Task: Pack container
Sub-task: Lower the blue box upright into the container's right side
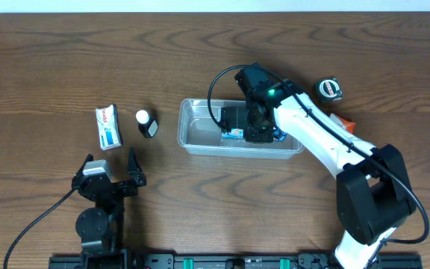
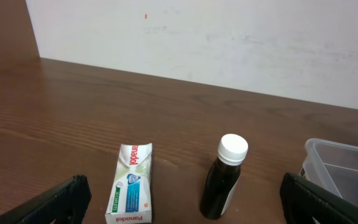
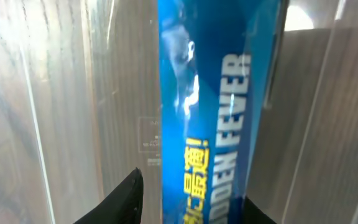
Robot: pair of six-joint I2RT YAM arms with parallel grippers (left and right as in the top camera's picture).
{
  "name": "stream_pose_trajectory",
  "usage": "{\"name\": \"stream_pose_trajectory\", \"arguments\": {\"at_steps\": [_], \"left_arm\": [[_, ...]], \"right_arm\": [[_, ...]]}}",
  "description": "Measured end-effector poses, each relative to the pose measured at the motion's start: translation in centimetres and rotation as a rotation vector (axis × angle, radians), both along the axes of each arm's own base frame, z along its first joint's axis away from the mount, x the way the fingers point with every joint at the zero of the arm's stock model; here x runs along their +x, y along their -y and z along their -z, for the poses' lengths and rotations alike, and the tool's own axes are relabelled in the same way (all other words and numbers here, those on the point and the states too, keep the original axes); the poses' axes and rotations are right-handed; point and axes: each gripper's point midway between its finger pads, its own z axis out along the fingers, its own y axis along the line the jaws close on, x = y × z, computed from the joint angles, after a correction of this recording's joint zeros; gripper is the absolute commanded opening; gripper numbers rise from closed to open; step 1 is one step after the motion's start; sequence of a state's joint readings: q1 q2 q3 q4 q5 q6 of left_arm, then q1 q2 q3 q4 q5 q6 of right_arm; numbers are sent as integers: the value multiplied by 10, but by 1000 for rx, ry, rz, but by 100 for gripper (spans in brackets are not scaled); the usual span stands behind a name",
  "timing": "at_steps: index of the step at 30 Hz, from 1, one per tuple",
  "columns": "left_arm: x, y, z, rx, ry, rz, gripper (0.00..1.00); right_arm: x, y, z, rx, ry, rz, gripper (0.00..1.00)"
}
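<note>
Right pincer (image 1: 257,128) inside container (image 1: 198,127), fingers (image 3: 120,202) flanking blue packet (image 3: 210,112); grip cannot tell. Left pincer (image 1: 110,161) apart, near left; white box (image 1: 108,127), dark bottle (image 1: 147,123) beyond.

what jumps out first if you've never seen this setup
The right gripper, on its white arm, dips into the clear container mid-table, fingers either side of a bright blue box. Left of the container sit a Panadol box and a dark white-capped bottle, with the left gripper open near them.
</note>
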State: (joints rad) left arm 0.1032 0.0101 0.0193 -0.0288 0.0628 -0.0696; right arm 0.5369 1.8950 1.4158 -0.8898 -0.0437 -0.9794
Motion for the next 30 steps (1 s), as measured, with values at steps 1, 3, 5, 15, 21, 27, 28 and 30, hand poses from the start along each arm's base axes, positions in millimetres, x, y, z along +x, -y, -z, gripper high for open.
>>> {"name": "stream_pose_trajectory", "arguments": {"at_steps": [1, 3, 5, 15, 21, 27, 28, 30], "left_arm": [[0, 0, 0, 0, 0, 0, 98], [0, 0, 0, 0, 0, 0, 98], [0, 0, 0, 0, 0, 0, 98], [0, 0, 0, 0, 0, 0, 98], [0, 0, 0, 0, 0, 0, 98], [0, 0, 0, 0, 0, 0, 98], [0, 0, 0, 0, 0, 0, 98], [0, 0, 0, 0, 0, 0, 98]], "right_arm": [[0, 1, 0, -3, 2, 3, 34], [1, 3, 0, -15, 6, 8, 33], [1, 4, 0, -21, 7, 12, 33], [1, 11, 1, -46, 5, 44, 3], [6, 20, 1, -72, 17, 73, 1], [14, 36, 1, -84, 22, 115, 1], [16, 39, 1, -83, 22, 123, 2], [18, 44, 1, -85, 22, 137, 8]]}}
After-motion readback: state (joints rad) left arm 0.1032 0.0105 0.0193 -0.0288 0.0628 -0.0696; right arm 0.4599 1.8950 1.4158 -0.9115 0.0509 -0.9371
